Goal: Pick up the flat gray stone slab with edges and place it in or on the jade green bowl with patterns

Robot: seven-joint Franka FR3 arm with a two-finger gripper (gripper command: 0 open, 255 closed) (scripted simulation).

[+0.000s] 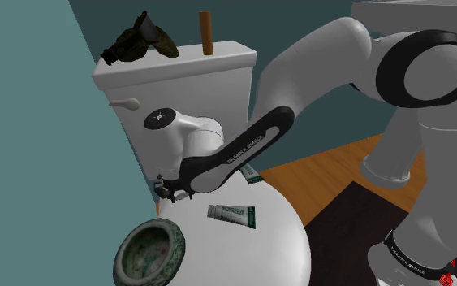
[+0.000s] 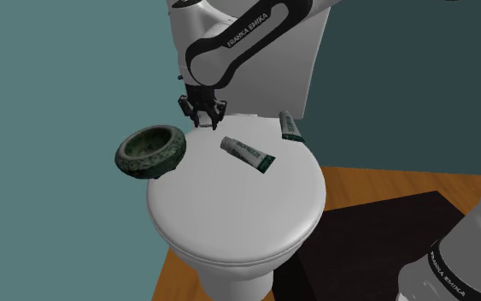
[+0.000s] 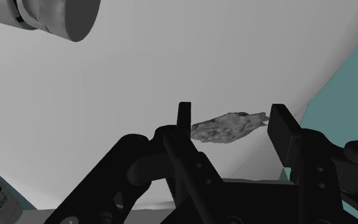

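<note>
Toilet lid (image 2: 230, 214), 1 slab (image 3: 225, 127) betw. parted gripper (image 3: 233, 121) fingers (image 3: 284, 130), 1 bowl (image 2: 149, 168), 2 tubes (image 2: 249, 155) (image 2: 291, 126)

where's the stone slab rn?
Wrist view: the stone slab lies on the white toilet lid between the fingers of the open end effector. Second exterior view puts that end effector at the lid's rear, right of the green bowl.

My shoulder camera sits beside the arm's base (image 1: 421, 244) and looks down across the toilet lid (image 1: 275, 236), with the cistern (image 1: 186, 81) at 12 o'clock. My second camera faces the toilet from the front. Both share the lid, the bowl (image 1: 176, 248) and a tube (image 1: 233, 214). My wrist camera looks past the hand (image 3: 231, 124), close over the lid.
</note>
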